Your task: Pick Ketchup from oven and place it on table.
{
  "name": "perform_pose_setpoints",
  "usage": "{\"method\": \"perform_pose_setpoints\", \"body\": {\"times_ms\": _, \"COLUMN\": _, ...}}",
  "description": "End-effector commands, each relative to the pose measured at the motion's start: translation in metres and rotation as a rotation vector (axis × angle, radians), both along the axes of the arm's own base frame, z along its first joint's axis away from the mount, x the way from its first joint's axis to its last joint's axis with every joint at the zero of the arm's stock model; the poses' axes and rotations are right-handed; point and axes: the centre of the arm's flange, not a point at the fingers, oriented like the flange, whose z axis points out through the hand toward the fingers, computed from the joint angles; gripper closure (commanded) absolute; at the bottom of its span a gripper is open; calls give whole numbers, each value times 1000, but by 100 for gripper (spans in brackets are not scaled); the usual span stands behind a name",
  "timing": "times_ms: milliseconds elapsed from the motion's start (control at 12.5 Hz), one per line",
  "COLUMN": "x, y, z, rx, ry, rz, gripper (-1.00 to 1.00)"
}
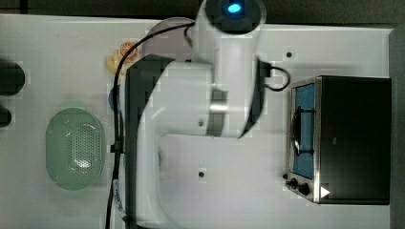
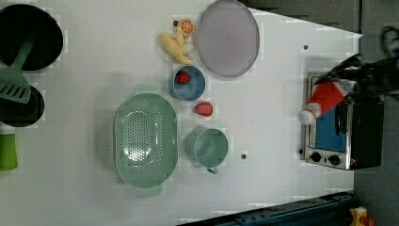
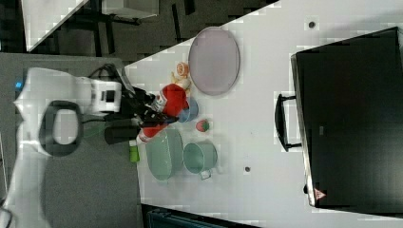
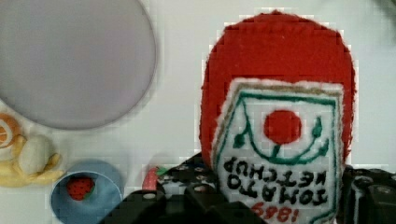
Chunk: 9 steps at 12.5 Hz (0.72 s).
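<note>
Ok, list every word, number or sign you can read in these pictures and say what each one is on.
"TOMATO KETCHUP": stitched on the white label of the Ketchup, seen upside down in the wrist view.
"1869", in red under those words on the same label: partly cut off, so the reading is uncertain.
Small triangular warning sign on the oven top corner: too small to read.

Arm is showing glossy white rounded link shells with a silver band at one joint and a dark grey inner face along the long link; a blue light is glowing in the black cap of the top joint. Black cable is running along the link, clipped by a black tie, with a second loop hanging off the right side in the top view. Gripper is looking black with speckled pads, mounted on a white wrist block.
</note>
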Motion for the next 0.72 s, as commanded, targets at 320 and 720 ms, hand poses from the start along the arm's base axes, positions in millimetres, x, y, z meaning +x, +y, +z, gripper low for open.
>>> {"method": "perform_pose_setpoints", "body": {"times_ms": 320, "x": -40, "y": -18, "z": -106, "rx": -54, "ry": 34, "rz": -188, "gripper": -24}}
{"method": "perform_pose_setpoints", "body": {"times_ms": 720, "x": -61, "y": -20, "z": -207, "rx": -96, "ry": 0, "rz": -187, "gripper": -24}}
